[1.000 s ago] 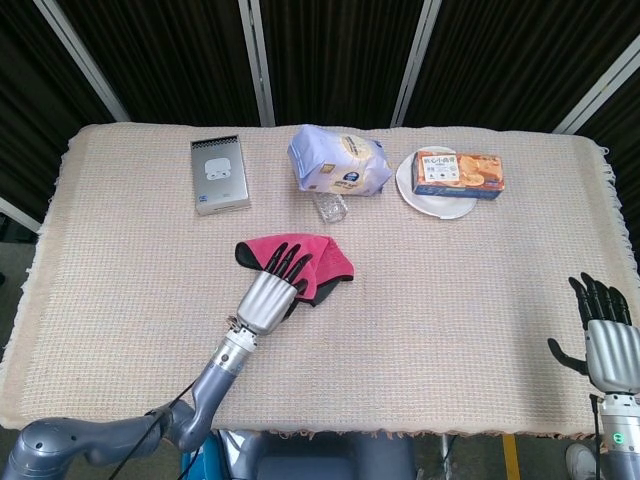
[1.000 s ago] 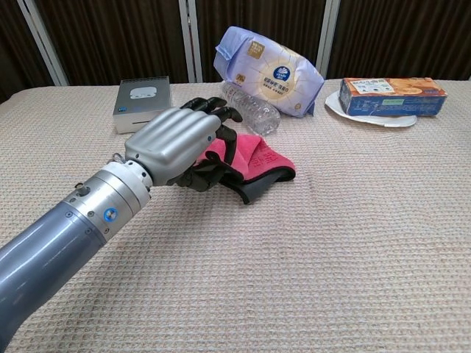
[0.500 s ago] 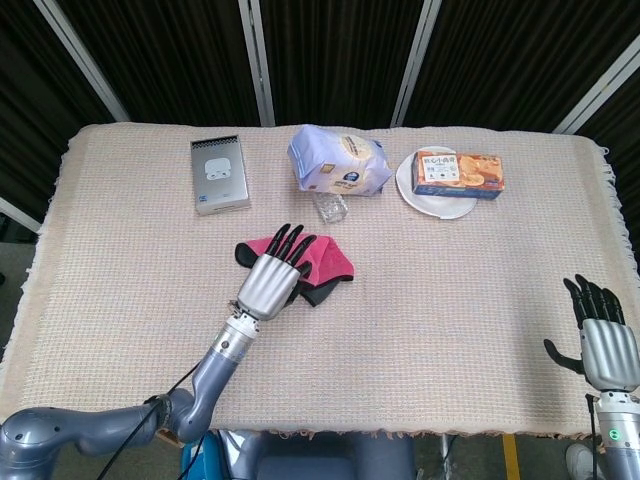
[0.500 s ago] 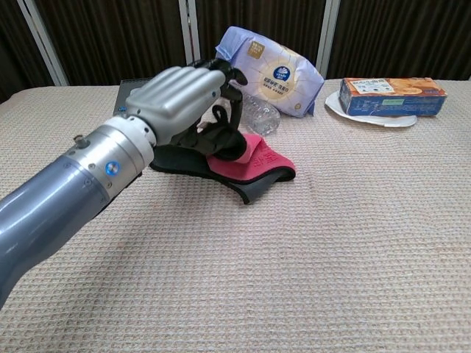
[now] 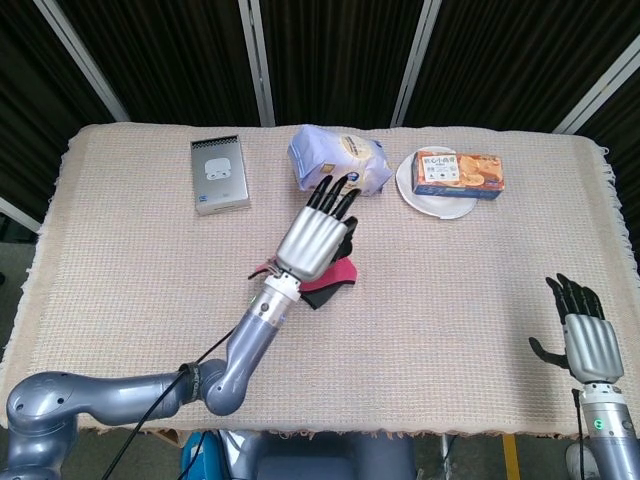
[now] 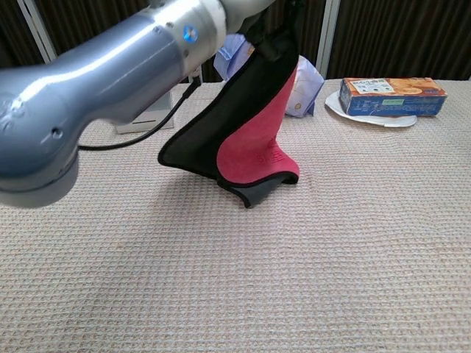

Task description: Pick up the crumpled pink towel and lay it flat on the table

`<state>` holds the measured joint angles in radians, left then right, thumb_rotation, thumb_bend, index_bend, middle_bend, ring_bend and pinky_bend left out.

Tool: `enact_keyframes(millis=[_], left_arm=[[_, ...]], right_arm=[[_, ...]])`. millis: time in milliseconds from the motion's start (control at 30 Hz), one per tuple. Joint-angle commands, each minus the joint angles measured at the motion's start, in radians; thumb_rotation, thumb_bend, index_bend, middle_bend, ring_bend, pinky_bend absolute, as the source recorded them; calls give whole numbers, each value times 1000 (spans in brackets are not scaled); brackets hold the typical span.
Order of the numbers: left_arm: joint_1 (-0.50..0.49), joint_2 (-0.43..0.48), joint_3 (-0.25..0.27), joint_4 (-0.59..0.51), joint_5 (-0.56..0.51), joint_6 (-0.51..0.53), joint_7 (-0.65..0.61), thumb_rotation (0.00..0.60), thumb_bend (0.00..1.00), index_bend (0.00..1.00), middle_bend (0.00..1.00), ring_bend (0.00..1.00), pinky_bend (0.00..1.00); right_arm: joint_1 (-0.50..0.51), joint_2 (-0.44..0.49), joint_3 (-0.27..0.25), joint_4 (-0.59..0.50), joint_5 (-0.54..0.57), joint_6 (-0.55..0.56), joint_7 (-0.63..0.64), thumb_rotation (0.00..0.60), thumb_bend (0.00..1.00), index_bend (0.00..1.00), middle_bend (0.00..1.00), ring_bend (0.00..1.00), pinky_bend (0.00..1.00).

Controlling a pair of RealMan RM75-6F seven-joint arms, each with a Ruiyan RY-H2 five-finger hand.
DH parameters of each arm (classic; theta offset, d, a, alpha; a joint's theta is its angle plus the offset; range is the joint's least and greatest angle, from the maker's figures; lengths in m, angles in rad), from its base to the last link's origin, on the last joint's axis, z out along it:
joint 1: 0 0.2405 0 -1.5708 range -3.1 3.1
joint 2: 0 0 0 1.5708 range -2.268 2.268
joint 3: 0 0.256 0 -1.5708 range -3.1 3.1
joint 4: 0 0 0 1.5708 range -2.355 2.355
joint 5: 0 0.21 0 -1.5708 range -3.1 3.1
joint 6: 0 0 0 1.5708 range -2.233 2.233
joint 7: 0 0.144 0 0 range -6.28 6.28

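Observation:
My left hand point(image 5: 315, 232) is raised above the middle of the table and grips the top of the pink towel point(image 5: 340, 273). In the chest view the towel point(image 6: 256, 140) hangs stretched from the upper frame edge, pink face and black border showing, with its lower end still touching the table cloth. There the hand itself is cut off by the top edge and only the left arm point(image 6: 110, 66) shows. Low at the table's right front edge is my right hand point(image 5: 580, 335), fingers apart and holding nothing.
Along the back stand a silver box point(image 5: 220, 175), a pale tissue pack point(image 5: 340, 160) and a biscuit box point(image 5: 458, 172) on a white plate point(image 5: 433, 204). The beige woven table cloth point(image 5: 120, 300) covers the whole table.
My left hand has closed on the towel and risen, pulling it up from a low crumpled heap into a hanging sheet. The right hand has drifted slightly lower and to the left.

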<state>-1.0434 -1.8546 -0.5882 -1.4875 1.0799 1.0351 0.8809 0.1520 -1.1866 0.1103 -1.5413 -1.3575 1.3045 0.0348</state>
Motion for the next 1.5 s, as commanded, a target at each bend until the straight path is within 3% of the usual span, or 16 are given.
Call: enact_keyframes(millis=[33, 300, 733, 1133, 1500], left_arm=[[-101, -10, -73, 3, -90, -8, 78, 600, 528, 564, 134, 0, 23], [-260, -31, -150, 73, -216, 7, 114, 600, 528, 566, 139, 0, 23], [-418, -3, -217, 140, -350, 22, 85, 600, 528, 570, 144, 0, 23], [-534, 54, -221, 183, -416, 73, 108, 600, 594, 591, 159, 0, 23], [-550, 110, -119, 143, -485, 148, 252, 600, 612, 606, 170, 0, 23]], right_arm=[[14, -13, 3, 0, 10, -20, -8, 600, 258, 0, 0, 0, 0], [43, -30, 27, -17, 43, -46, -35, 600, 258, 0, 0, 0, 0], [76, -25, 61, -67, 87, -66, -62, 600, 258, 0, 0, 0, 0], [101, -21, 81, -65, 118, -92, -41, 600, 258, 0, 0, 0, 0], [104, -31, 68, -31, 117, -109, 1, 600, 258, 0, 0, 0, 0]])
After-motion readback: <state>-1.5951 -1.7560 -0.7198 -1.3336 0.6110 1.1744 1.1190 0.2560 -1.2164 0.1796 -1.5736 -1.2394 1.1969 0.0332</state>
